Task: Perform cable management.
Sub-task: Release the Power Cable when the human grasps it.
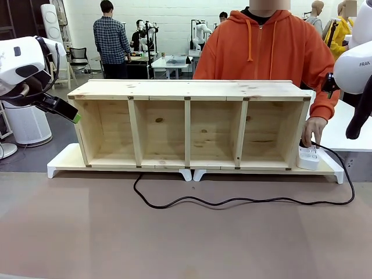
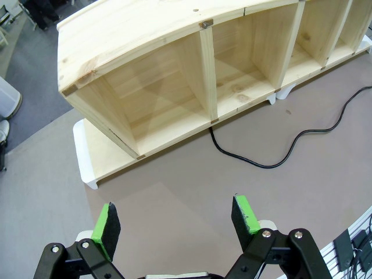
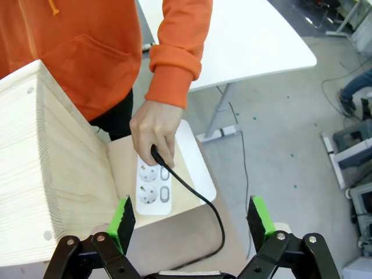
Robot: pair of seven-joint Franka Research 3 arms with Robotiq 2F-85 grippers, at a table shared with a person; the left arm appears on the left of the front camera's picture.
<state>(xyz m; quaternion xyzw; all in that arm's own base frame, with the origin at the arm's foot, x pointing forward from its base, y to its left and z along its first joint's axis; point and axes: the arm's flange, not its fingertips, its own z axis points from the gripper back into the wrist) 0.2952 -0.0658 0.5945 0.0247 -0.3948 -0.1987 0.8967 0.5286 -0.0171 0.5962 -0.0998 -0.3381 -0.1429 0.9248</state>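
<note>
Front view: the wooden shelf (image 1: 189,125) sits across the middle of the frame on white risers (image 1: 64,161), and the cable (image 1: 244,200) snakes along the bench (image 1: 174,238) below it, from center to lower right. The person's hand (image 1: 313,131) is at the power strip (image 1: 308,157) on the right.

Left wrist view: left gripper (image 2: 177,218) spread wide at the bottom, nothing in it, cable curving at upper right.

Right wrist view: right gripper (image 3: 192,218) wide open too, hand holding the plug (image 3: 156,154) at the strip.
</note>
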